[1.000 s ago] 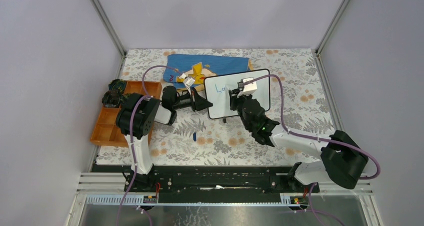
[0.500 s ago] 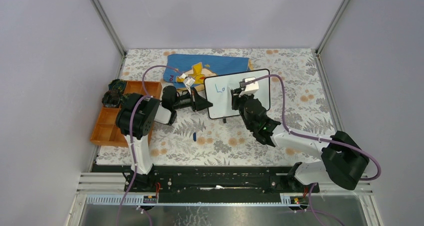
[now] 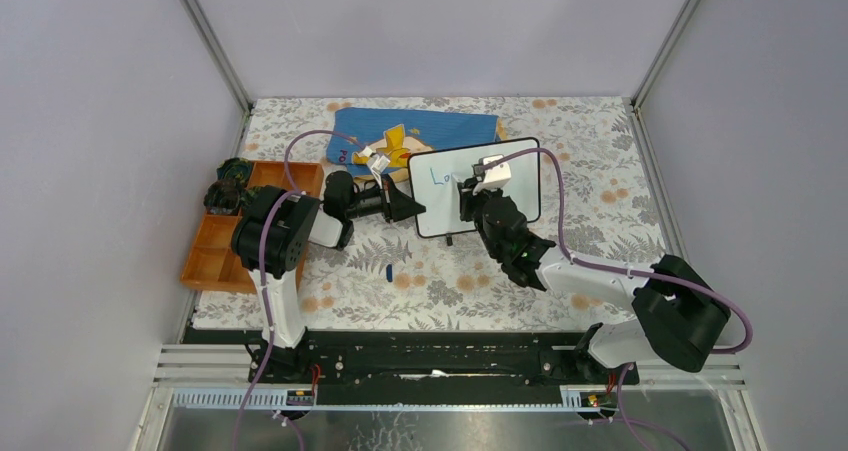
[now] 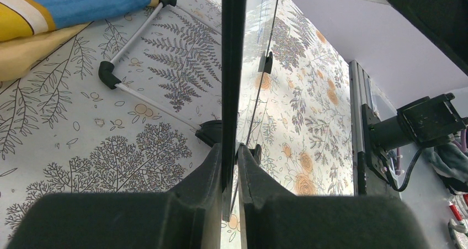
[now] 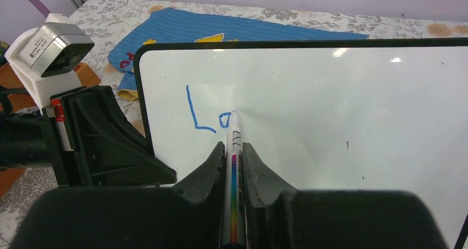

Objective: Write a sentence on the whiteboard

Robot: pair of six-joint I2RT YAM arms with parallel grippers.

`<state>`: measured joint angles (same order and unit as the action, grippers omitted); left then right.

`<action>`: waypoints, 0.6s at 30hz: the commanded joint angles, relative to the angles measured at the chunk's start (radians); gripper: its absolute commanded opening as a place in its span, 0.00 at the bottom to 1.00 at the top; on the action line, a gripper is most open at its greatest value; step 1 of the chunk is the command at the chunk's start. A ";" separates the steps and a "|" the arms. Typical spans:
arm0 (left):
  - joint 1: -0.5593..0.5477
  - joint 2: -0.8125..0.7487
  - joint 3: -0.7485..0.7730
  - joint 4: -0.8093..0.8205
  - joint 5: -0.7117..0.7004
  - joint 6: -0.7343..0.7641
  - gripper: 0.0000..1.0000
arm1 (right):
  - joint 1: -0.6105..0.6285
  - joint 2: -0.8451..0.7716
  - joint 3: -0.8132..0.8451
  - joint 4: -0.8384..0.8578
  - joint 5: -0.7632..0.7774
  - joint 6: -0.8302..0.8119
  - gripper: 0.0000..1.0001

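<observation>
1. The whiteboard (image 3: pixel 515 176) is standing propped up on the counter (image 3: pixel 450 286) near the middle of the top view. It is sitting just below the blue cloth (image 3: pixel 440 129), which is lying at the upper centre.
2. The left end effector (image 4: pixel 230 156) is clamping the board's black-rimmed edge between its two fingers. In the left wrist view the panel is running edge-on up the middle of the frame.
3. The right end effector (image 5: pixel 234 149) is closed on a marker (image 5: pixel 234 136). The barrel is lying between the fingers and pointing up the frame toward the board.
4. The marker's tip is meeting the glossy white surface at the upper right of the second letter.
5. The sentence (image 5: pixel 205 114) is reading "Lo" in thin blue strokes, and it is sitting in the left part of the board in the right wrist view.
6. An orange tray (image 3: pixel 215 256) is sitting at the left edge of the counter in the top view.
7. A small dark blue piece (image 3: pixel 388 270) is lying on the counter below the left end effector, apart from the board.
</observation>
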<state>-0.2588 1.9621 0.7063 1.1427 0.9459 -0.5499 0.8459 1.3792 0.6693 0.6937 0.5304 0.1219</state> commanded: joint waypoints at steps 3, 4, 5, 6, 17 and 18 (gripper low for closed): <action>-0.014 0.008 -0.005 -0.103 -0.010 0.039 0.00 | -0.007 0.013 0.051 0.064 0.004 0.007 0.00; -0.014 0.008 -0.005 -0.102 -0.010 0.039 0.00 | -0.008 0.015 0.053 0.064 0.006 0.006 0.00; -0.014 0.008 -0.005 -0.103 -0.010 0.039 0.00 | -0.007 0.018 0.056 0.062 0.009 0.005 0.00; -0.014 0.008 -0.005 -0.103 -0.010 0.039 0.00 | -0.008 0.022 0.058 0.060 0.011 0.005 0.00; -0.015 0.005 -0.007 -0.104 -0.010 0.043 0.00 | -0.017 0.040 0.052 0.063 0.031 0.018 0.00; -0.016 0.006 -0.007 -0.104 -0.011 0.043 0.00 | -0.017 0.041 0.050 0.064 0.033 0.017 0.00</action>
<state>-0.2592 1.9617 0.7067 1.1419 0.9459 -0.5476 0.8413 1.4132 0.6872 0.7017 0.5343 0.1299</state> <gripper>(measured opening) 0.172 0.179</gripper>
